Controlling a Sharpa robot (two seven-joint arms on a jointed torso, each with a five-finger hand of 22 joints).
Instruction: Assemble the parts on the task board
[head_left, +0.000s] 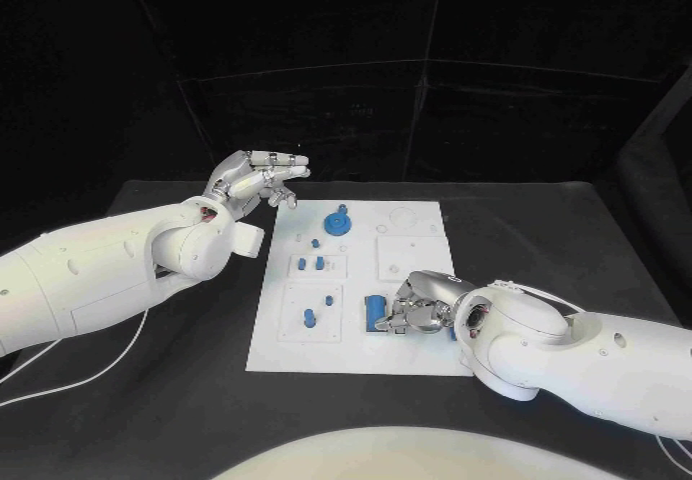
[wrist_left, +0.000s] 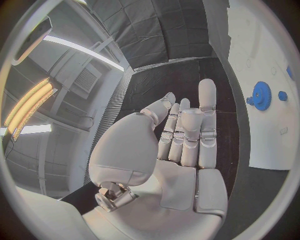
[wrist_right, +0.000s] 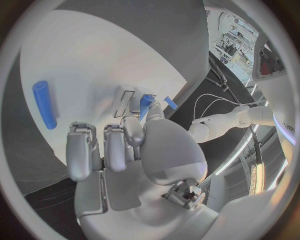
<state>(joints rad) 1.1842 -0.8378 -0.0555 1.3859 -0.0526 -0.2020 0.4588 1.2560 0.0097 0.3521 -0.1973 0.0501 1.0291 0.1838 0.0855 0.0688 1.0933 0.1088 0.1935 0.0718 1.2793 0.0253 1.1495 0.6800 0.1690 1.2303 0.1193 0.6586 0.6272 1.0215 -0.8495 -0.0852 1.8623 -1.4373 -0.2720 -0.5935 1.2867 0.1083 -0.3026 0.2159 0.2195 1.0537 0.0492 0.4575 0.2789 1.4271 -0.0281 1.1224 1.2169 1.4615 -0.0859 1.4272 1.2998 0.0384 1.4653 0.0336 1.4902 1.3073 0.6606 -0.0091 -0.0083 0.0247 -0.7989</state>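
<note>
The white task board (head_left: 411, 345) lies in the middle of the black table. A blue gear (head_left: 338, 220) (wrist_left: 260, 95) stands near its far edge, with a small blue piece (wrist_left: 282, 95) beside it. More small blue parts (head_left: 310, 263) sit left of the middle, and a blue oblong part (head_left: 309, 319) (wrist_right: 44, 104) lies near the front left. My right hand (head_left: 413, 306) (wrist_right: 128, 150) is over the board's near right part, fingers curled, thumb and a fingertip pinching a blue cylinder (head_left: 375, 312) (wrist_right: 145, 104). My left hand (head_left: 260, 180) (wrist_left: 181, 137) hangs raised beyond the board's far left corner, holding nothing.
Black table (head_left: 577, 230) surrounds the board, with dark curtains behind. A white cable (head_left: 87, 370) trails on the table by my left arm. My left arm (wrist_right: 228, 120) appears across the board in the right wrist view.
</note>
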